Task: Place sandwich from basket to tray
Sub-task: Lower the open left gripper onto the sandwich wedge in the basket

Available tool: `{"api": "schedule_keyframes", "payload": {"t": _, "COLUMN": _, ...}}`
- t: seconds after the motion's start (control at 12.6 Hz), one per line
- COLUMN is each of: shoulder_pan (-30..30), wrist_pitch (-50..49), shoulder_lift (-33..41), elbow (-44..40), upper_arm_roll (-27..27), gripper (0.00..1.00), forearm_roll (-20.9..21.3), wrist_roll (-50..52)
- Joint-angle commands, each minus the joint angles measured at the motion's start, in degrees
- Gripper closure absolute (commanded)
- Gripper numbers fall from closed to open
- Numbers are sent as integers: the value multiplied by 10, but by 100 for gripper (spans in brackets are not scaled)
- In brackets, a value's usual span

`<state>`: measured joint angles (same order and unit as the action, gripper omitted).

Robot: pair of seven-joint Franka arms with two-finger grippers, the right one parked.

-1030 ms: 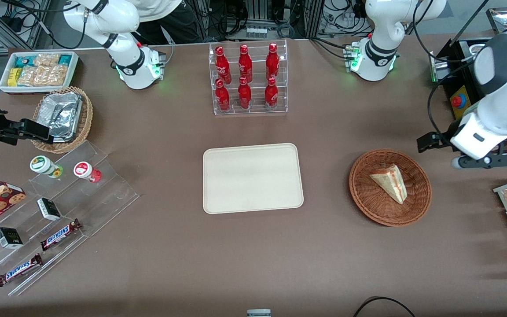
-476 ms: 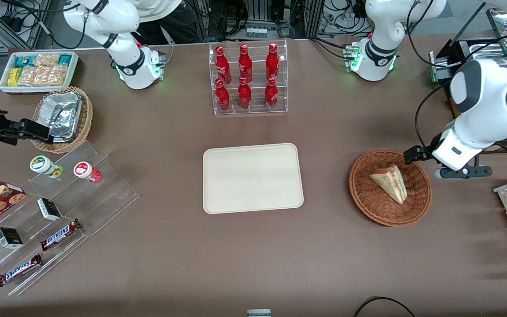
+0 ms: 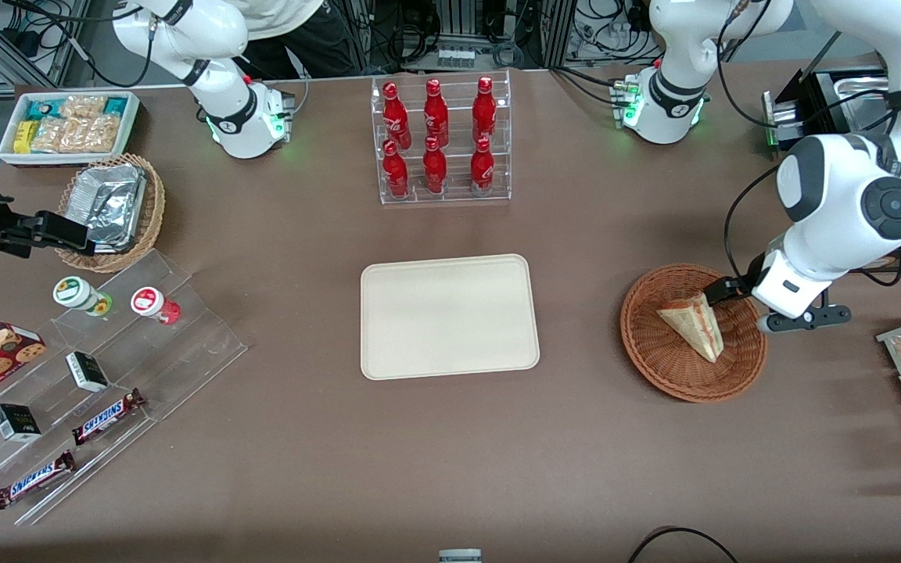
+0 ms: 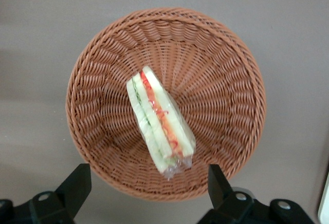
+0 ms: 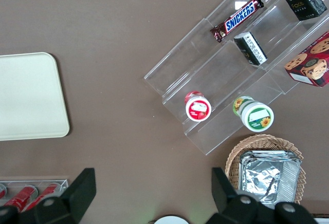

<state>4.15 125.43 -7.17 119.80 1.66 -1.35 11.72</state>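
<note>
Gripper (image 4: 146, 190) spread above sandwich (image 4: 160, 122), seemingly clear.

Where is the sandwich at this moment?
The sandwich lies in the reddish-brown wicker basket toward the working arm's end of the table, beside the empty cream tray. The open claw hovers above the basket, not touching it.

Reddish-brown basket (image 4: 216, 70) (cream tray (image 3: 448, 316))

Brown matte table (image 3: 450, 438) — tangled cables and metal framing (image 3: 466, 31) along its farther edge.
</note>
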Motion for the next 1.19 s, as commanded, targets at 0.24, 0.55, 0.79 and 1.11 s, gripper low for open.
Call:
{"api": "schedule_keyframes", "payload": {"t": 0.24, "shoulder_pan": 24, "wrist_pitch": 87, "shoulder_lift": -10, "elbow": 48, "upper_arm_roll": 0, "gripper": 0, "forearm_roll": -4, "wrist_roll": 192}}
{"api": "schedule_keyframes", "payload": {"t": 0.55, "shoulder_pan": 27, "wrist_pitch": 112, "shoulder_lift": -27, "elbow": 51, "upper_arm_roll": 0, "gripper": 0, "forearm_roll": -4, "wrist_roll": 270}}
{"api": "schedule_keyframes", "payload": {"t": 0.79, "shoulder_pan": 26, "wrist_pitch": 110, "shoulder_lift": -27, "elbow": 58, "upper_arm_roll": 0, "gripper": 0, "forearm_roll": -4, "wrist_roll": 274}}
{"api": "schedule_keyframes", "payload": {"t": 1.11, "shoulder_pan": 23, "wrist_pitch": 115, "shoulder_lift": -38, "elbow": 61, "upper_arm_roll": 1, "gripper": 0, "forearm_roll": -6, "wrist_roll": 274}}
